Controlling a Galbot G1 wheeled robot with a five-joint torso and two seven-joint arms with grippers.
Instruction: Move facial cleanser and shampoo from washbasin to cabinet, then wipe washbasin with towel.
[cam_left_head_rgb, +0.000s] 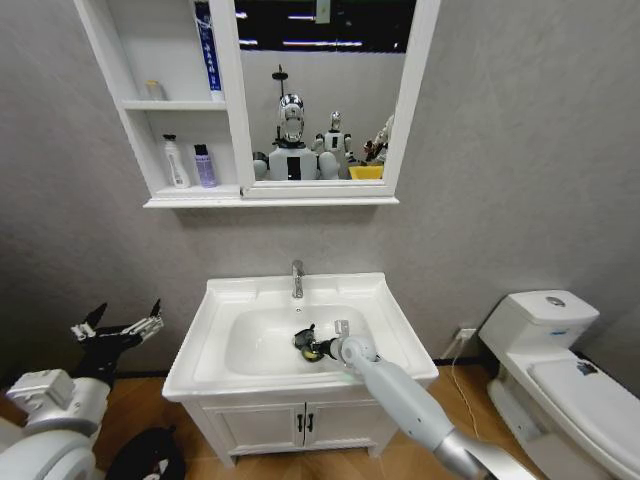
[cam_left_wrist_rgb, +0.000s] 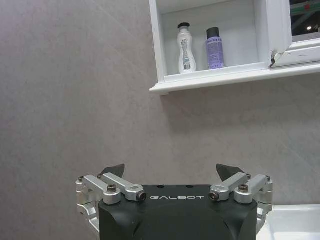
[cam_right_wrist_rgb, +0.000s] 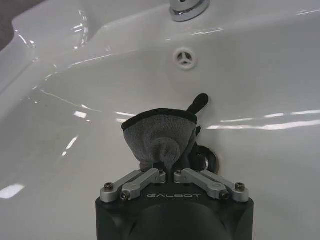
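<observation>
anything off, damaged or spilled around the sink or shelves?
One oddity: the white wall cabinet's mirror frame has a dark chipped-looking notch at its lower corner, beside the shelf holding the two bottles. Nothing looks spilled. The right hand holds the dark grey towel in the white ceramic washbasin.

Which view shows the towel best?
The right wrist view: the towel hangs bunched in the right gripper, against the washbasin bowl. The head view shows it as a small dark patch by the drain. The left wrist view faces the cabinet.

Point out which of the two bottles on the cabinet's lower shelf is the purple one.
The purple bottle with the black cap stands nearer the mirror panel. The other, a white bottle, is curvier and stands beside it, farther from the mirror.
</observation>
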